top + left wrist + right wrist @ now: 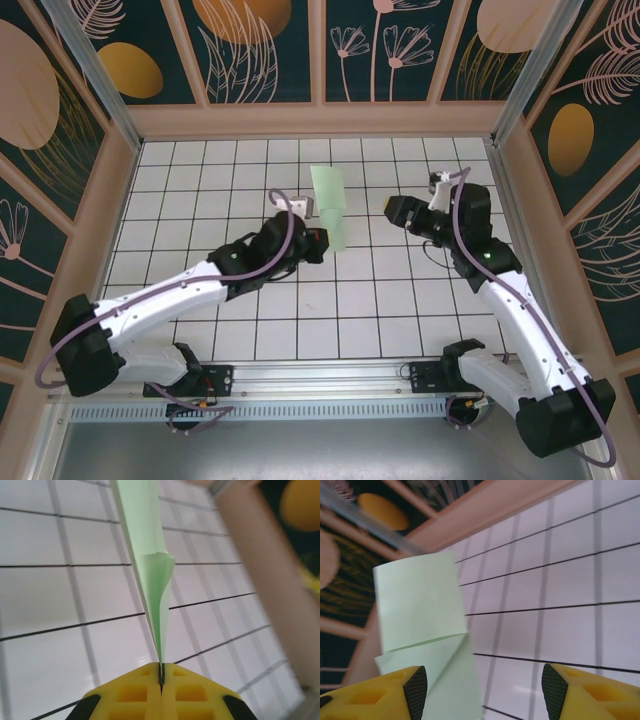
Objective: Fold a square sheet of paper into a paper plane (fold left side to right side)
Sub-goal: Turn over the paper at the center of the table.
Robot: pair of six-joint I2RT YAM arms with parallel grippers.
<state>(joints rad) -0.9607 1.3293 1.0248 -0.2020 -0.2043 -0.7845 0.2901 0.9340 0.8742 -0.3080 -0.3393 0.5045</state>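
Note:
The pale mint-green sheet of paper (pixel 330 205) is folded into a narrow strip about three tiles long, above the middle of the white grid table (pixel 400 300). My left gripper (pixel 318 242) is shut on its near end. In the left wrist view the paper (pixel 150 570) runs edge-on away from the closed yellow fingers (pixel 145 690), and a fold bulges open partway along. My right gripper (pixel 393 212) stands open just right of the paper, apart from it. In the right wrist view the folded paper (pixel 420 605) lies by the left finger (pixel 415 692), with its lower part between the pads.
Wooden walls (pixel 320 120) with dark floral panels box the table in on three sides. A metal rail (pixel 320 375) carries both arm bases at the near edge. The paper and the right gripper are to the right of the left gripper.

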